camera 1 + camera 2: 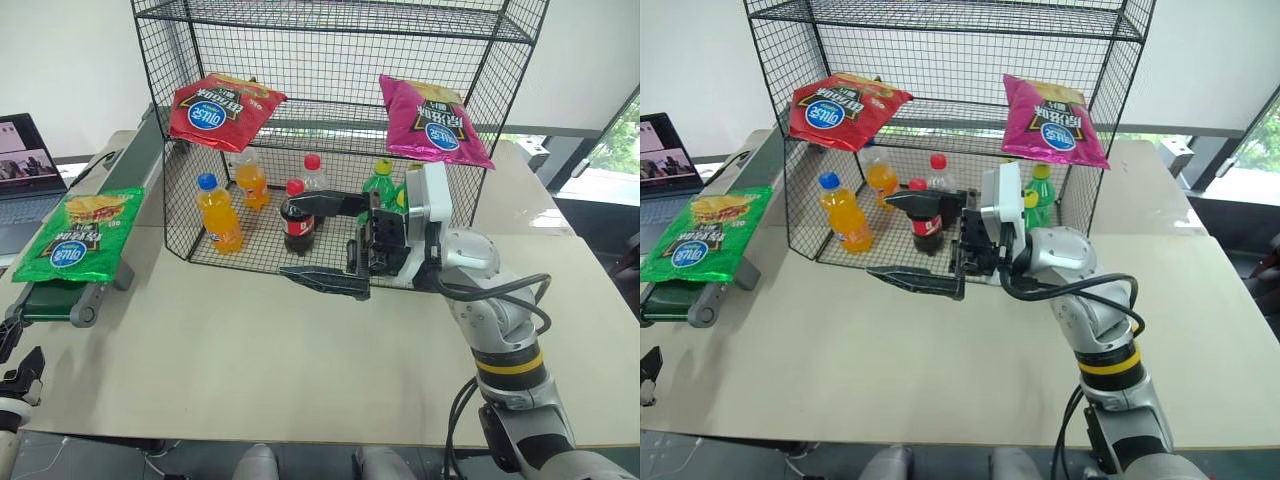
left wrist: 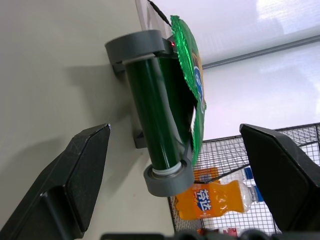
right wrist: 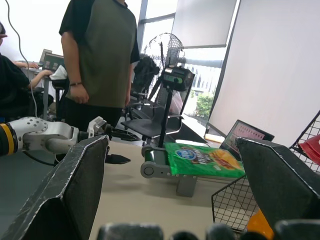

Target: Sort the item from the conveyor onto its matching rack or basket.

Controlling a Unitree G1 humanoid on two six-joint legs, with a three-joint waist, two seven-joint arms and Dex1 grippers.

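At the far left, the left gripper [image 2: 172, 165] hangs low off the table's near-left corner with its jaws spread wide and empty, lined up with the conveyor [image 1: 88, 300] end, likely readying a grab. The green chip bag [image 1: 82, 233] lies flat on the belt's near end, overhanging its sides. Right of it stands the black wire rack [image 1: 340, 130], red and magenta bags on its middle tier, bottles below. The right gripper [image 1: 325, 243], jaws parted and empty, waits before the rack.

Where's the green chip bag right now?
The green chip bag lies on the conveyor's near end, at the table's left side, left of the wire rack.
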